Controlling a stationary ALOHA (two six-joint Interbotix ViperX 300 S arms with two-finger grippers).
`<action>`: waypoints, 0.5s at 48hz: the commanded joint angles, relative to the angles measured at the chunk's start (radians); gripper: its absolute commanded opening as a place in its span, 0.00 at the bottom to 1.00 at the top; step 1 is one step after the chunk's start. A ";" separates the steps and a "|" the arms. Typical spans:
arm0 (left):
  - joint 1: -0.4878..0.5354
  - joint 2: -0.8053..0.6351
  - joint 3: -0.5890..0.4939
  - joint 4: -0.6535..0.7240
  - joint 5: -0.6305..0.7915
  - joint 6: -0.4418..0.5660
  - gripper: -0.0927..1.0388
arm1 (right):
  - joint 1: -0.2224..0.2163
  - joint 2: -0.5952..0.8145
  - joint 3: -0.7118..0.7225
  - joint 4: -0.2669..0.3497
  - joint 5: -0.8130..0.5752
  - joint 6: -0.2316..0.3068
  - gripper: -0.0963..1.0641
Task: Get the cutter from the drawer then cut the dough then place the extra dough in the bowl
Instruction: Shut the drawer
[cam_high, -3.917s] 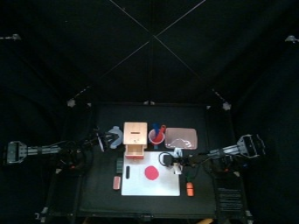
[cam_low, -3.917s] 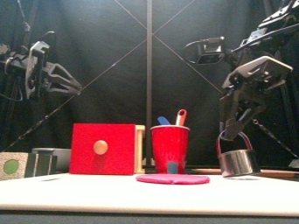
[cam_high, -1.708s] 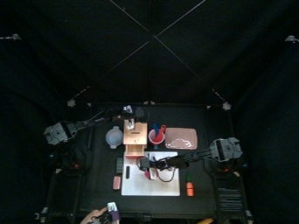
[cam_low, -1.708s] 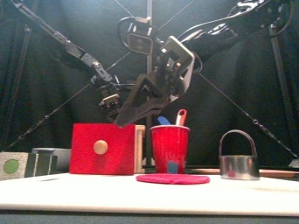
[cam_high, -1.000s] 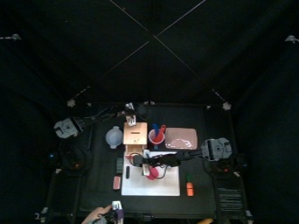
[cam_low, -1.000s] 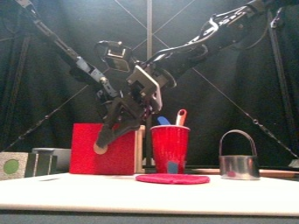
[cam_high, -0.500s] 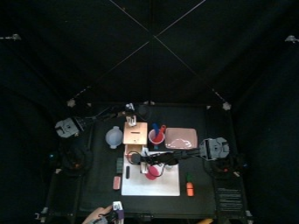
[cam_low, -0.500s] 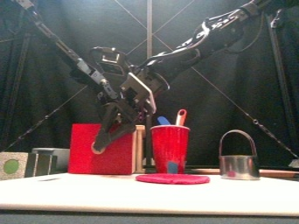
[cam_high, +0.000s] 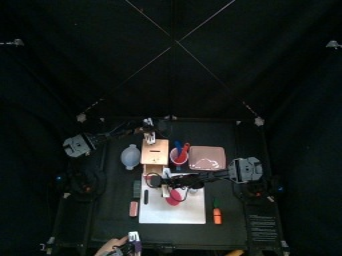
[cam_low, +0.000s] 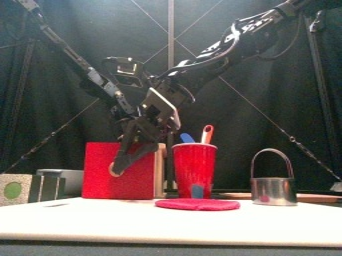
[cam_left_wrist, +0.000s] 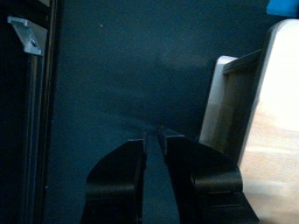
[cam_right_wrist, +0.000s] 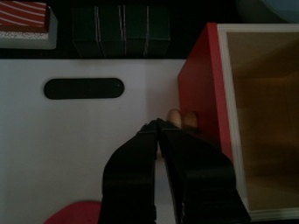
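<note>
The pale wooden box (cam_high: 156, 152) shows its red drawer front (cam_low: 110, 172) to the table's front. My right gripper (cam_right_wrist: 158, 126) is shut and empty, its tip against the red front beside the pale knob (cam_right_wrist: 180, 116); it also shows in the front view (cam_low: 130, 160) and the top view (cam_high: 163, 181). Wood shows behind the red front (cam_right_wrist: 197, 96). The metal cutter (cam_low: 273, 186) stands alone at the right. The red dough (cam_low: 198, 205) lies flat on the white board (cam_high: 185, 212). My left gripper (cam_left_wrist: 153, 133) is shut over bare table beside the box (cam_left_wrist: 239, 96).
A red cup with toy knives (cam_low: 194, 168) stands right of the box, with the pink tray (cam_high: 209, 158) beyond it. The blue-grey bowl (cam_high: 130, 156) sits left of the box. Small toy foods (cam_high: 214, 214) lie at the board's edges.
The right gripper left the cutter standing at the right, swung left and came down onto the drawer front. The left arm moved in from the left to beside the box.
</note>
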 joint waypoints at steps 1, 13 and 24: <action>-0.011 -0.015 -0.014 -0.003 0.002 0.000 0.63 | -0.052 -0.044 -0.020 -0.009 0.009 0.003 0.48; -0.011 -0.014 -0.014 -0.003 0.000 0.002 0.63 | -0.063 -0.049 -0.031 -0.032 0.011 0.003 0.48; -0.011 -0.011 -0.014 -0.002 -0.003 0.002 0.63 | -0.095 -0.046 -0.041 -0.071 0.011 0.003 0.48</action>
